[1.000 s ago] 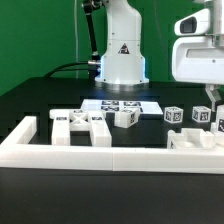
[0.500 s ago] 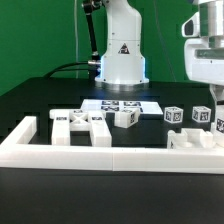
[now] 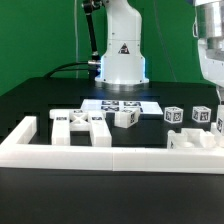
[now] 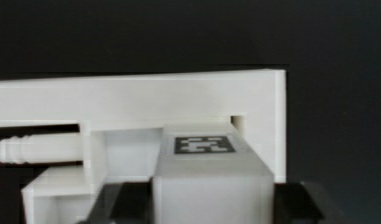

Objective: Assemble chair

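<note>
— Where do the loose parts lie?

— You have the flat chair part (image 3: pixel 82 122) toward the exterior view's left, a small block (image 3: pixel 126 118) just beside it, and two cubes (image 3: pixel 175 116) well apart toward the right, all on the table (image 3: pixel 30 100).

— And around them?

— The marker board (image 3: pixel 122 104) lies behind the small block, before the arm's base (image 3: pixel 122 60). The border frame (image 3: pixel 110 155) runs in front. Near its right corner, a tagged block (image 4: pixel 208 165) sits between the fingers of the gripper (image 4: pixel 208 205).

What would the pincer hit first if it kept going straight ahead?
The pincer is shut on a tagged chair piece; straight ahead, that piece would likely meet the white border frame's corner beyond it, though depth is unclear.
</note>
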You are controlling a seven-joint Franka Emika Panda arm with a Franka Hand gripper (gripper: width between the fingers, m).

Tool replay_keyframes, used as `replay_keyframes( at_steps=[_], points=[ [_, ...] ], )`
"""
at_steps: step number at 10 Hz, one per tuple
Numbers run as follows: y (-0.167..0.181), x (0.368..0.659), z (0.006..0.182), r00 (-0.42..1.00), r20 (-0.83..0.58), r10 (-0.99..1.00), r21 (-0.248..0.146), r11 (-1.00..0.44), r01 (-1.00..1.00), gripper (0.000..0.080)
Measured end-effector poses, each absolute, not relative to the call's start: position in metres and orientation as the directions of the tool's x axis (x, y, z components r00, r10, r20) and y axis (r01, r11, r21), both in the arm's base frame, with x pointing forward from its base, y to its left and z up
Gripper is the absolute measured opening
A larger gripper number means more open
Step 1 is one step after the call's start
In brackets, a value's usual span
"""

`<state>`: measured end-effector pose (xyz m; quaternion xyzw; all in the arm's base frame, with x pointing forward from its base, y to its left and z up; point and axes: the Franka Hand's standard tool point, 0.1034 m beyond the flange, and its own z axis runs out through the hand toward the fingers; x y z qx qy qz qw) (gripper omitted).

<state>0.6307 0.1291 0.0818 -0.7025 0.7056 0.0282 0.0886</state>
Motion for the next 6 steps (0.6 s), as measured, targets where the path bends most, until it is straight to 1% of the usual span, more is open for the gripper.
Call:
replay_keyframes(
  at_steps=[1,2,3,4,5,6],
  points=[
    [0.1291,0.6307,0.0818,0.037,-0.162,-0.986,-0.090,-0.022,-0.996,0.0290],
    [0.1291,0.6307,0.0818,0.062,-0.159,-0.985,-0.094,-0.047,-0.994,0.0528],
    [0.1290,0.6307,0.0819,0.158,-0.147,-0.976,-0.108,-0.143,-0.984,0.0528],
    [0.1289,0.6308,0.0821,0.254,-0.133,-0.958,-0.120,-0.239,-0.964,0.0623],
    [0.1290,0.6314,0.0828,0.394,-0.101,-0.914,-0.132,-0.380,-0.915,0.0623],
    [0.1303,0.6312,0.0828,0.464,-0.090,-0.881,-0.139,-0.451,-0.882,0.0645]
  ],
)
